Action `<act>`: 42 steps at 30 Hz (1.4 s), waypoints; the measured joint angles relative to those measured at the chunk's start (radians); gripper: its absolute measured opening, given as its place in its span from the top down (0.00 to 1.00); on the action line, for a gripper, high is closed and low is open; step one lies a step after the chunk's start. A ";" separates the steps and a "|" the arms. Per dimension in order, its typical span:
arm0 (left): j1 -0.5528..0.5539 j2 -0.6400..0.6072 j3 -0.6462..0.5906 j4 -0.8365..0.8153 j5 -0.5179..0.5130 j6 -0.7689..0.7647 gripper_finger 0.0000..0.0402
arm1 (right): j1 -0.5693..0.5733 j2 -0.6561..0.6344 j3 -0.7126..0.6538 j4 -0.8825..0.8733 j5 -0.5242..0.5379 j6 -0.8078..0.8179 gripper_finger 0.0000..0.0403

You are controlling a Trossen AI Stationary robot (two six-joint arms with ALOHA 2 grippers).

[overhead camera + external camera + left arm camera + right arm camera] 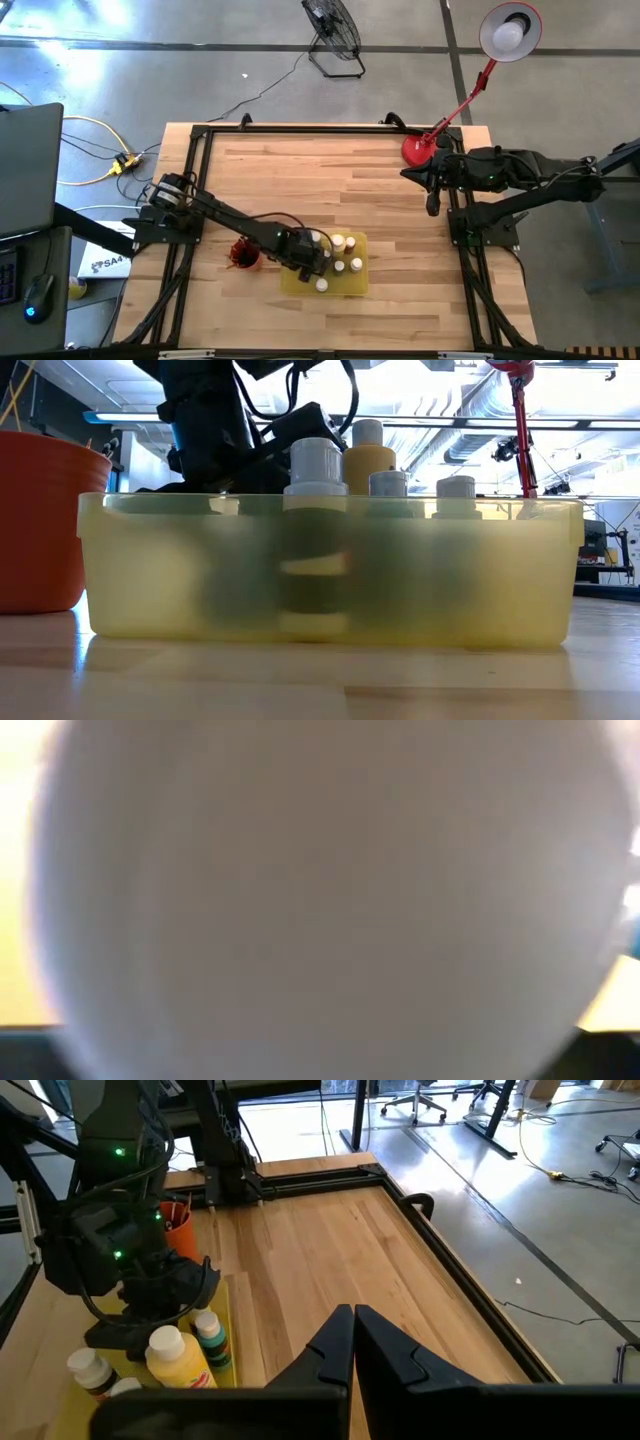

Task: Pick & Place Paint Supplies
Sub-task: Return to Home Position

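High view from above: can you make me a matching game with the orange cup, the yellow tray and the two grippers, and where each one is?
Things:
1. orange cup
2. yellow tray
3. left gripper
4. right gripper

Places:
A. shut, over the bare table, at its right side
B. low over the paint bottles
C. right beside the tray, on the left arm's side
D. on the table, holding pale-capped paint bottles

Pairs: 1-C, 2-D, 3-B, 4-A.
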 joint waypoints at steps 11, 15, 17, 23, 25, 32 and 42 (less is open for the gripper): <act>0.001 0.000 -0.001 -0.060 0.082 -0.008 0.60 | 0.000 0.000 0.000 0.000 0.000 0.000 0.99; 0.001 0.000 -0.001 -0.092 0.094 -0.026 0.60 | 0.000 0.000 0.000 0.000 0.000 0.000 0.99; 0.000 0.000 -0.001 -0.091 0.094 -0.026 0.60 | 0.000 0.000 0.000 0.000 0.000 0.000 0.99; 0.000 0.000 -0.002 -0.086 0.094 -0.016 0.60 | 0.000 0.000 0.000 0.000 0.000 0.000 0.99; 0.000 0.000 -0.003 -0.082 0.094 0.007 0.60 | 0.000 0.000 0.000 0.000 0.000 0.000 0.99; 0.000 0.001 0.001 -0.057 0.094 0.033 0.64 | 0.000 0.000 0.000 0.000 0.000 0.000 0.99; -0.001 0.008 0.085 -0.095 0.063 0.147 0.75 | 0.000 0.000 0.000 0.000 0.000 0.000 0.99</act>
